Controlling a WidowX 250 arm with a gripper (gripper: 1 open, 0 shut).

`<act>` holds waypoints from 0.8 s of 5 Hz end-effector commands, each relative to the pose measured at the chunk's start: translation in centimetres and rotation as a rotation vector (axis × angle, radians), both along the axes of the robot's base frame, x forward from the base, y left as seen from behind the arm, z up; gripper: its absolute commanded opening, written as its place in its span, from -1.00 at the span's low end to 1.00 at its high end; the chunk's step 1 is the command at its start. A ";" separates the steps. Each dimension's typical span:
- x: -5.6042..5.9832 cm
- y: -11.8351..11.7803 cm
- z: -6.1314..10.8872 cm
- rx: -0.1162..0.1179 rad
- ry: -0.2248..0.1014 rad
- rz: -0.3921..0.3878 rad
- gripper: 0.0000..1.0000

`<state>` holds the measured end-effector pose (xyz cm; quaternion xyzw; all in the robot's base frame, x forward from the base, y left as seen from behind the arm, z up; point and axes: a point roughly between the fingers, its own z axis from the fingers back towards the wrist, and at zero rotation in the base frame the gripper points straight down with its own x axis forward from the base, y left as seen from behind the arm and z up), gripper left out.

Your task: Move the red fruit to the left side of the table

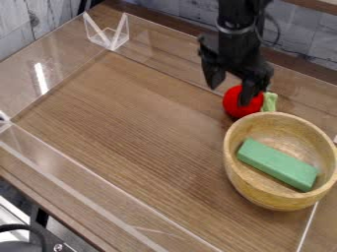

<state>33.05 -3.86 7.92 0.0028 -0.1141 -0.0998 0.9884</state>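
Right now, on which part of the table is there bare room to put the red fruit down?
The table is bare wood from its left clear wall to its middle, up to the clear stand at the back. The right is crowded: the open gripper over the red fruit, the bowl holding a green block.

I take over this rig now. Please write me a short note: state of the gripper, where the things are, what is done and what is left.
Gripper: fingers open, pointing down, set around the top of the red fruit; no grip closed yet.
Red fruit: on the table, right side, just behind the bowl.
Bowl: holds a green block; not part of the job.
Done: nothing; the fruit is not on the left side yet.
Left: close on the fruit, lift, carry it to the left side, release.
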 end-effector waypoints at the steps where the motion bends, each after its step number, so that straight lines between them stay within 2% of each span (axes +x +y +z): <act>1: 0.5 -0.4 -0.2 -0.001 -0.014 0.004 1.00; 2: 0.5 -0.3 -0.4 -0.001 -0.012 0.008 -1.00; 3: 0.4 0.1 0.7 -0.003 -0.025 0.019 -1.00; 4: 0.3 0.6 3.4 -0.019 -0.070 0.034 -1.00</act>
